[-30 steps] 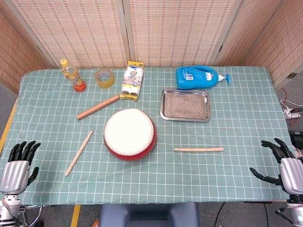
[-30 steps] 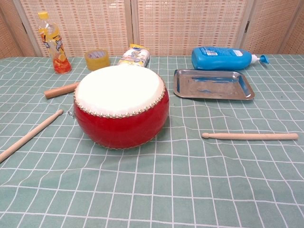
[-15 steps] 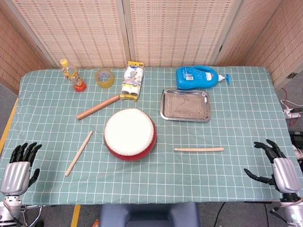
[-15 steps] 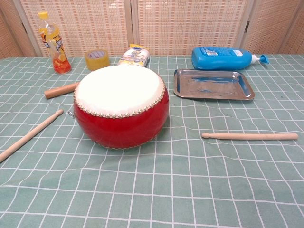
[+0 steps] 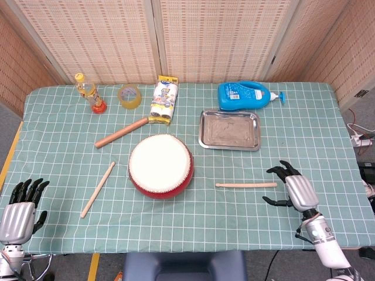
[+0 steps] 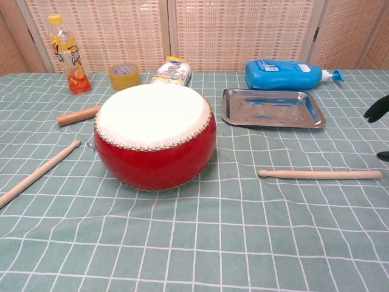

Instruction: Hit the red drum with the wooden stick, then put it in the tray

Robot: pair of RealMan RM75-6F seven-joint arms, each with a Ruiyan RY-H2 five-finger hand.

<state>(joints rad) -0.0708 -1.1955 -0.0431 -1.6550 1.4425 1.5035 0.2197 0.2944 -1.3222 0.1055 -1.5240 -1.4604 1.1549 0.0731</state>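
Wooden stick (image 5: 246, 185) lies flat on the tabletop (image 5: 293, 134), between the red drum (image 5: 160, 165) and the right robot hand (image 5: 293, 188), its handle end toward that hand, judged convenient for a grasp. Right robot hand hovers just beside the stick's end, released, fingers spread, holding nothing. Tray (image 5: 229, 130) sits behind the stick, near enough for the later drop. Left robot hand (image 5: 20, 209) rests at the near left edge, likewise released and idle.
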